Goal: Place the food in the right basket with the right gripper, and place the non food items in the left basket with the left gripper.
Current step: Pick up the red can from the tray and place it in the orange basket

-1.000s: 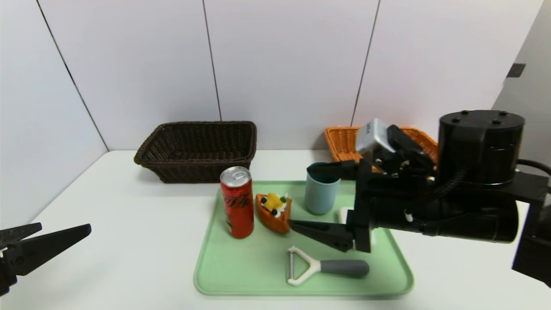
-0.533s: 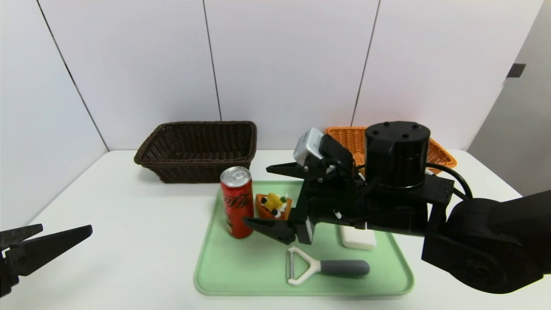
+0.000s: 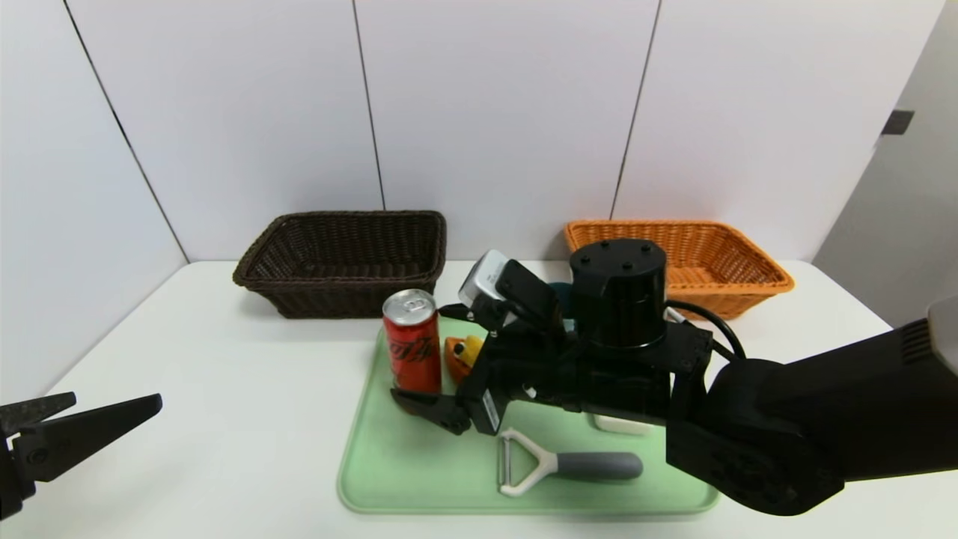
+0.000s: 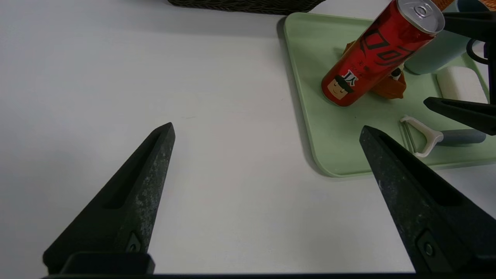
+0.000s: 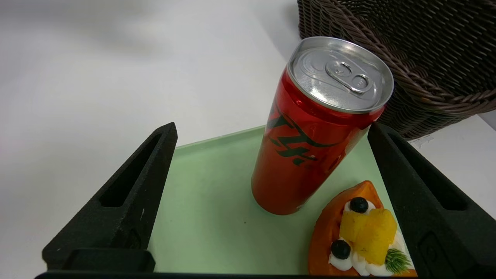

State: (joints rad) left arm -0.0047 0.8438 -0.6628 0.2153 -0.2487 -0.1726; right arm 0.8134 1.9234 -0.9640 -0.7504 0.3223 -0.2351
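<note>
Red can (image 3: 412, 344) stands upright at the tray's (image 3: 389, 479) far left corner, cake (image 5: 360, 232) just beside it. Right gripper (image 5: 271, 193) is spread wide with the can between its fingers, untouched. Looks like the grab step; next it should close. Left gripper (image 4: 267, 197) hangs spread off the tray's left edge.

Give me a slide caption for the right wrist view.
Open black right gripper framing upright slim red soda can beside orange fruit-topped cake wedge.

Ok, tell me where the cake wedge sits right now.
In the head view the cake wedge sits on the green tray, just right of the red soda can, half hidden behind the right gripper.
</note>
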